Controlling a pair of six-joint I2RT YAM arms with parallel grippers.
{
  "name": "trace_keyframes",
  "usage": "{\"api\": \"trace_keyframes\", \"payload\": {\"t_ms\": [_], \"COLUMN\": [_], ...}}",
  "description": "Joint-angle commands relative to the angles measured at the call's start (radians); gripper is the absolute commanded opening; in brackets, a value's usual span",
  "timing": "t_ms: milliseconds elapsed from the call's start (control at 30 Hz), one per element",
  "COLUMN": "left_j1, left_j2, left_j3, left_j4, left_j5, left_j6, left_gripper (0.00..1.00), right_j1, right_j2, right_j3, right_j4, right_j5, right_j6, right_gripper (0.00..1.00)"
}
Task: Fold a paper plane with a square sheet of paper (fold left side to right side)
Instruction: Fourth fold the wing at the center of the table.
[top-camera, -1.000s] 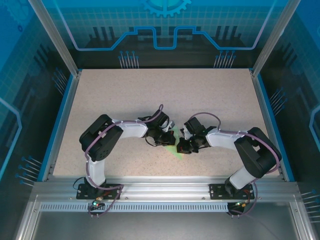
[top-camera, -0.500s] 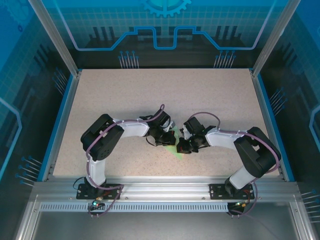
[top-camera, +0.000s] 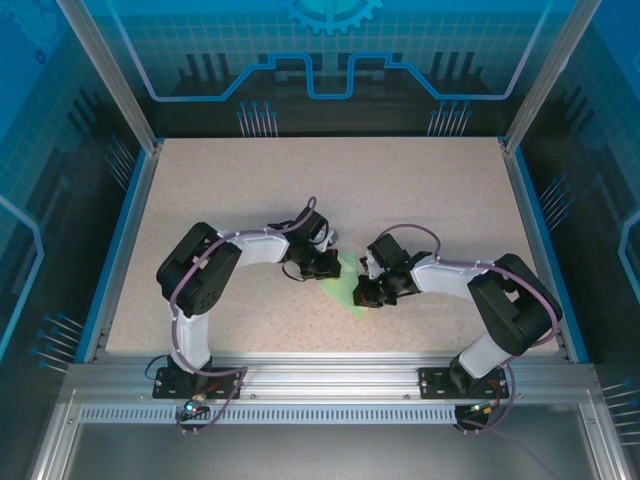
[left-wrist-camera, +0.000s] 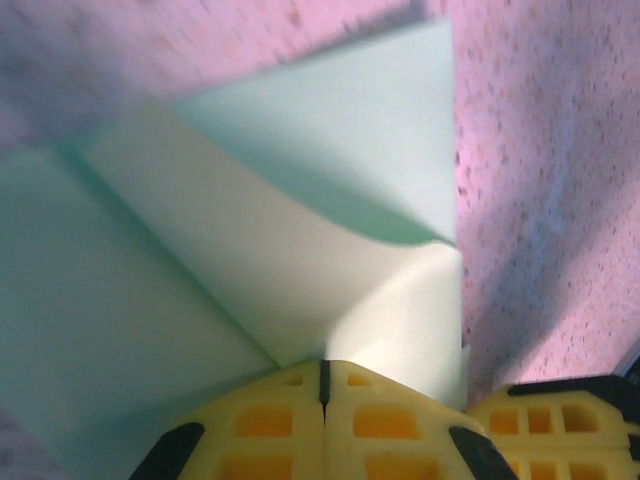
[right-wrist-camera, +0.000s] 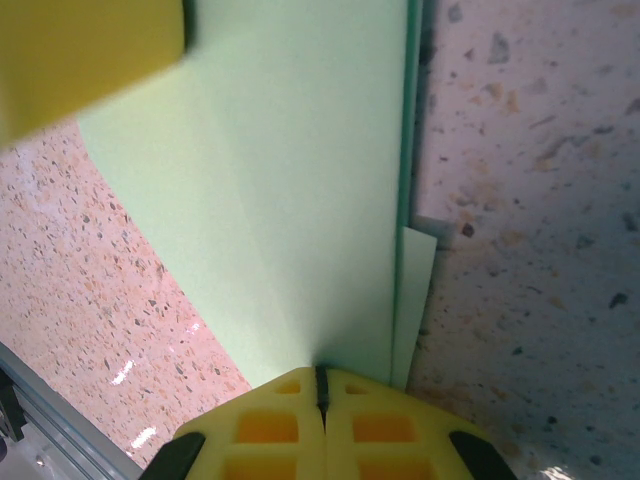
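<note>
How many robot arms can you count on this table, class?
2. The left arm reaches in from the near-left base and the right arm from the near-right base. Both meet at the green paper mid-table.

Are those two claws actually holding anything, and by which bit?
The left gripper seems to press and slide along the green paper's folded flap. The right gripper is shut at its folded edge; pinching or pressing, I cannot tell.

A speckled beige counter (top-camera: 300, 190) sits inside blue edging (top-camera: 115, 262), a silver rail (top-camera: 330, 372) along its near side.
</note>
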Motion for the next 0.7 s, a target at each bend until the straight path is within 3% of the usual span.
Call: {"api": "trace_keyframes", "payload": {"t_ms": [0, 333, 500, 667], "left_j1": [0.031, 0.086, 0.108, 0.105], "left_j2": [0.020, -0.001, -0.005, -0.092], "left_j3": [0.029, 0.055, 0.087, 0.006], "left_j4": [-0.028, -0.087, -0.107, -0.036], "left_j5": [-0.059, -0.108, -0.097, -0.036], "left_j6": [0.034, 0.089, 0.107, 0.098], "left_gripper": [0.00, 0.01, 0.01, 0.01], "right_j1": [0.008, 0.011, 0.016, 0.018], "right_j2": [0.064, 0.064, 0.067, 0.070], "right_j3": [-0.076, -0.073, -0.072, -0.065], "right_j4": [-0.167, -0.167, -0.168, -0.165], "right_j5": [0.123, 0.118, 0.117, 0.117], "right_j6": [-0.013, -0.013, -0.011, -0.006], "right_gripper": [0.00, 0.00, 0.00, 0.00]}}
